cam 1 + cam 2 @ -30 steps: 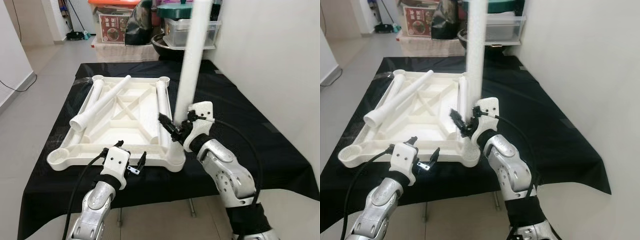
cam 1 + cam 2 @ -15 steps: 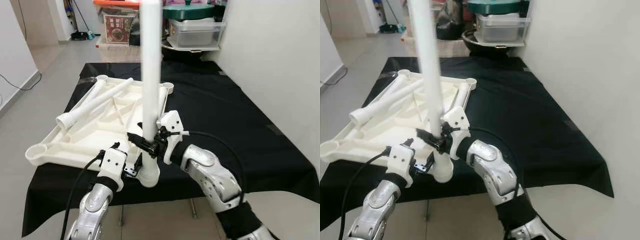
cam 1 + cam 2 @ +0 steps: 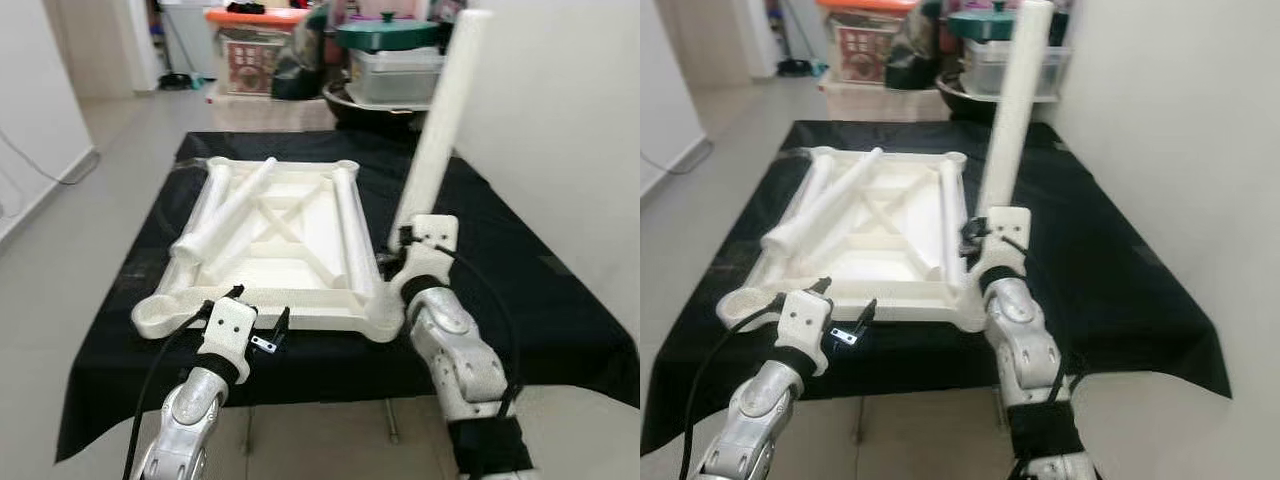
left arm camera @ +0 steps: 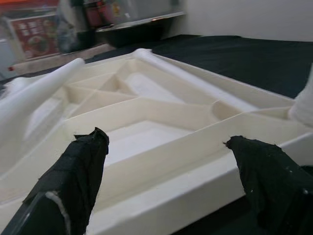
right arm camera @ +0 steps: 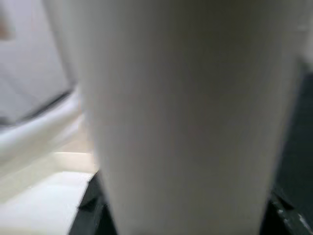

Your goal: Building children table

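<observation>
A white leg (image 3: 436, 125) is pinched low down by the right gripper (image 3: 402, 243), standing tilted over the near right corner of the upturned tabletop (image 3: 285, 240); the tabletop lies on black cloth (image 3: 500, 260). The left gripper (image 3: 250, 322) is held spread just before the tabletop's near edge, gripping nothing.

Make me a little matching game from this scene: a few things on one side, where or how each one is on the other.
Things:
1. right claw
2. left claw
3. upside-down tabletop
4. loose leg

States:
A. lying slantwise across the tabletop's ribs
B. open, just short of the tabletop's near edge
C. flat on the black cloth
D. gripping the standing leg at the near right corner

Pairs: 1-D, 2-B, 3-C, 4-A
</observation>
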Controlling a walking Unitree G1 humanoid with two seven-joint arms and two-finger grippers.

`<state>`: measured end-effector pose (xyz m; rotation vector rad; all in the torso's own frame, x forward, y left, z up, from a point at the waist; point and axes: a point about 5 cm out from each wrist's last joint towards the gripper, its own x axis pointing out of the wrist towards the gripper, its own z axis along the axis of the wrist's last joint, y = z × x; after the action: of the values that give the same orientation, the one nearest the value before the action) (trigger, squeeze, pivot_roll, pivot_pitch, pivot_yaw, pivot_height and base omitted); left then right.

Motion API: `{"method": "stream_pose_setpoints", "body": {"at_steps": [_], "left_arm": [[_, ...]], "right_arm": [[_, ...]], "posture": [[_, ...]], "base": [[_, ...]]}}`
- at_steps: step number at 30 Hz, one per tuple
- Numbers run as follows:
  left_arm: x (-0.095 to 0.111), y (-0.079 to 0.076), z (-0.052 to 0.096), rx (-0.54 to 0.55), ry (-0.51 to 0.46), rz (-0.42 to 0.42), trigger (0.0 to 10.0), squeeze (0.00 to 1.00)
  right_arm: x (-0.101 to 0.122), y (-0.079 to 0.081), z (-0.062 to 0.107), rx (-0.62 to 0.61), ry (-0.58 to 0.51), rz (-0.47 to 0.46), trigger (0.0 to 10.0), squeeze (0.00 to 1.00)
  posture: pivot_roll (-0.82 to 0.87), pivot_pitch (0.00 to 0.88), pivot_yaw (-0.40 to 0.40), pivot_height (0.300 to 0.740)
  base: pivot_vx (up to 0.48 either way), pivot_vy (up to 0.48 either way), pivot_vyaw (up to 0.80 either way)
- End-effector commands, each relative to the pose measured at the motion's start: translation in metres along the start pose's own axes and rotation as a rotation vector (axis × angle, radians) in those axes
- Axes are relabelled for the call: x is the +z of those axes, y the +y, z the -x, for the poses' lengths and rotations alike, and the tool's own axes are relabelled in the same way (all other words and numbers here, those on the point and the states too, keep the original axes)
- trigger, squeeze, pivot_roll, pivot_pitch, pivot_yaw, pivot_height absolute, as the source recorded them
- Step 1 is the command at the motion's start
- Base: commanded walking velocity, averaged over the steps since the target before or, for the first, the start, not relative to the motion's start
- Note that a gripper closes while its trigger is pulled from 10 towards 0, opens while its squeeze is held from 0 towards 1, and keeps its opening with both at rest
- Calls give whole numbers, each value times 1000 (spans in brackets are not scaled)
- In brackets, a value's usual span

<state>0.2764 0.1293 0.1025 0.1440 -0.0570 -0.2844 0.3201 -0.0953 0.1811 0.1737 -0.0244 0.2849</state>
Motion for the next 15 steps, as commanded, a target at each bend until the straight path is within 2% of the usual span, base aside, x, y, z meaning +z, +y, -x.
{"method": "stream_pose_setpoints", "body": {"at_steps": [1, 2, 3, 5, 6, 9, 10, 12, 14, 15], "left_arm": [[-1, -3, -2, -19, 3, 1, 10000, 0], [-1, -3, -2, -20, 2, 2, 10000, 0], [-2, -2, -3, -20, 3, 0, 10000, 0], [-2, -2, -3, -19, 4, -1, 10000, 0], [-2, -1, -4, -17, 2, -2, 10000, 0], [-2, -1, -5, -17, -2, -3, 10000, 0], [-2, -1, -5, -17, -2, -3, 10000, 0], [-2, -2, -5, -21, -3, -3, 10000, 0], [-2, -2, -5, -21, -3, -3, 10000, 0], [-2, -3, -5, -22, -3, -2, 10000, 0]], "right_arm": [[7, 26, 0, 181, -35, -76, 10000, 1000], [8, 27, -1, 189, -39, -77, 10000, 1000], [11, 31, 0, 250, -49, -76, 10000, 694], [14, 34, 0, 283, -53, -77, 10000, 694], [19, 38, 2, 352, -64, -70, 10000, 0], [32, 49, 14, 586, -92, -18, 10000, 0], [32, 49, 14, 586, -92, -18, 10000, 0], [31, 55, 25, 736, -74, 51, 10000, 0], [31, 55, 25, 736, -74, 51, 10000, 0], [27, 56, 29, 787, -50, 89, 10000, 0]], "posture": [[-5, 0, -52, 740], [-5, 0, -52, 740], [-3, 0, -54, 740], [-3, 0, -54, 740], [-6, 0, -54, 740], [-5, 0, -55, 740], [-5, 0, -55, 740], [-6, 0, -57, 740], [-6, 0, -57, 740], [-3, 0, -60, 740]], "base": [[0, 0, 0], [0, 0, 0], [0, 0, 0], [0, 0, 0], [0, 0, 0], [0, 0, 0], [0, 0, 0], [0, 0, 0], [0, 0, 0], [0, 0, 0]]}}
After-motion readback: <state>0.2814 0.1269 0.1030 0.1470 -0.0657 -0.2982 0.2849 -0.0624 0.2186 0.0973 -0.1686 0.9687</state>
